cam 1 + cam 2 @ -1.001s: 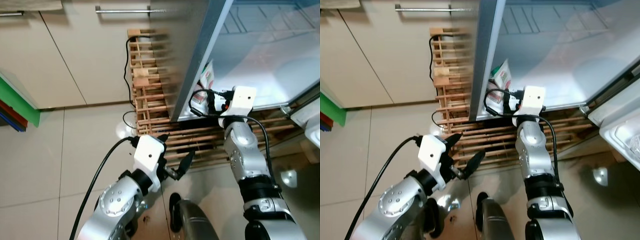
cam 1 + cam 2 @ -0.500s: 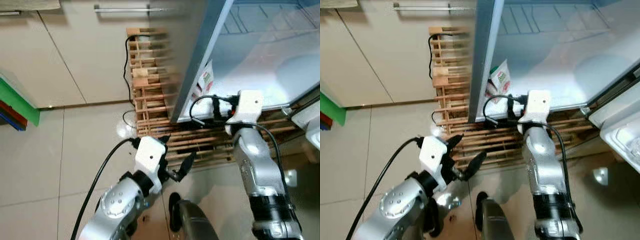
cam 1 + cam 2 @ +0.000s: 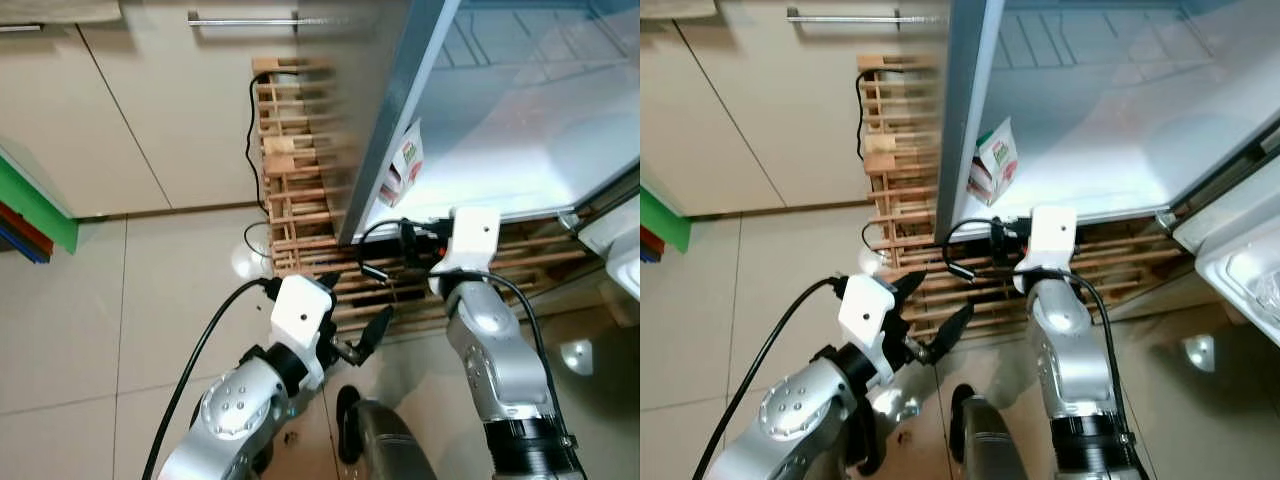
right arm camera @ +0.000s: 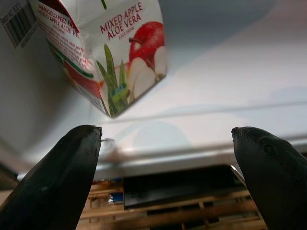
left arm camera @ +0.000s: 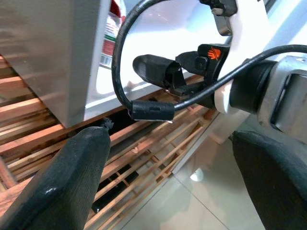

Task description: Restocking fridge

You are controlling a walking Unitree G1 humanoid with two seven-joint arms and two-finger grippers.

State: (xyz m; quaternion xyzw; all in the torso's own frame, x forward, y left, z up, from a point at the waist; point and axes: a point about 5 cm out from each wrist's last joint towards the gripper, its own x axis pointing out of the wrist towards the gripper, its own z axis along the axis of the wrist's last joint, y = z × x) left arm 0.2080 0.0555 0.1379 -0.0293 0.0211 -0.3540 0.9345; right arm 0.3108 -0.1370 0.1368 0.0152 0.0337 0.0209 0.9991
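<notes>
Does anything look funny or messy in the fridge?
Nothing is spilled or broken. The juice carton stands alone on the fridge shelf, tucked into the corner by the fridge's side wall. The right claw is open in front of the shelf edge, apart from the carton. The left claw hangs open lower down.

A beige tiled floor [image 3: 80, 320] meets cream cabinet doors [image 3: 170, 110] with a metal bar handle [image 3: 245, 18], beside a slatted wooden rack [image 3: 295, 170] and a green board [image 3: 35, 205] at the left edge.

Right hand [image 4: 165, 167] gapes wide, empty; left hand [image 3: 352, 322] splayed low.
</notes>
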